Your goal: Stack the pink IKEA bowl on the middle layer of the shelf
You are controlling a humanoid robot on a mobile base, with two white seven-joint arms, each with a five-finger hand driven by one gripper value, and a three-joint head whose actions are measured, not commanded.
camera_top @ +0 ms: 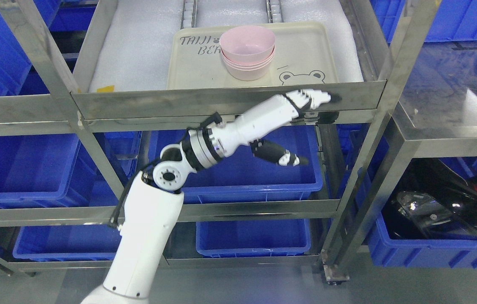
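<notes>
stacking looks done: nested pink plastic bowls (pixel 247 52) sit on the cream tray (pixel 306 50); at their 5 o'clock, left hand (pixel 302 122) hangs released, empty; next, withdraw clear.

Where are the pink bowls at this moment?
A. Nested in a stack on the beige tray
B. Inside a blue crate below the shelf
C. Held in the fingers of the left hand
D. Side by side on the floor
A: the pink bowls sit nested one in another on the beige tray, while the left hand is below, at the steel shelf rail, holding nothing.
</notes>
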